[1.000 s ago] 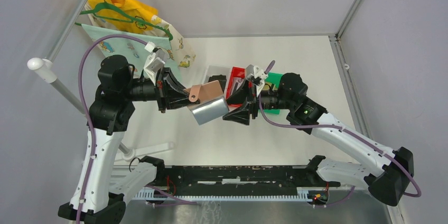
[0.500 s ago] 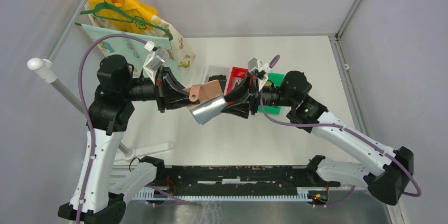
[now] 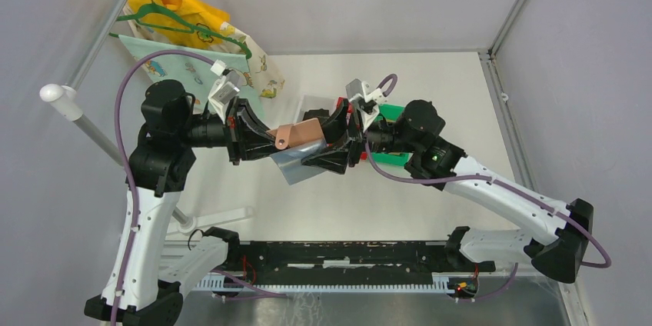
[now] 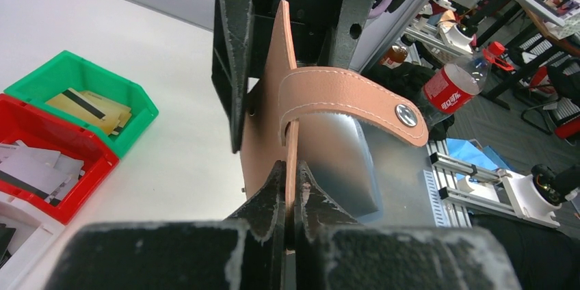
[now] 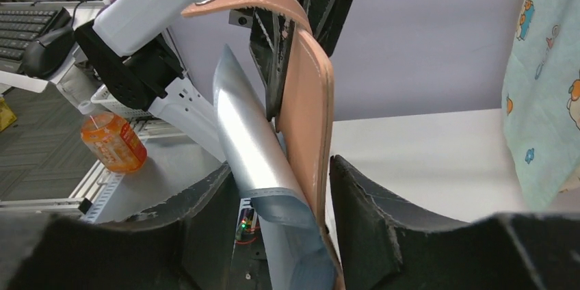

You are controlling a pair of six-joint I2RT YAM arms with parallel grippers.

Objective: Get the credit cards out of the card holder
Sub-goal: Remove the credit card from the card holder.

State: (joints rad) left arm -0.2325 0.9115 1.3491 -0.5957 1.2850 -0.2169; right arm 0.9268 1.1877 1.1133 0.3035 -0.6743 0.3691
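Two grippers meet at the card holder (image 3: 301, 132), which hangs in the air above the table (image 3: 461, 88). On the holder's left, the left gripper (image 4: 290, 182) has its fingers clamped on the leather edge; that grip should be firm and steady. On the holder's right, the right gripper (image 5: 279, 179) has its fingers apart, straddling the leather cover and the silvery pocket sheet (image 5: 249, 146). Whether a credit card sits between them I cannot tell. Best to close only on a card's edge, then draw straight out along the pocket.
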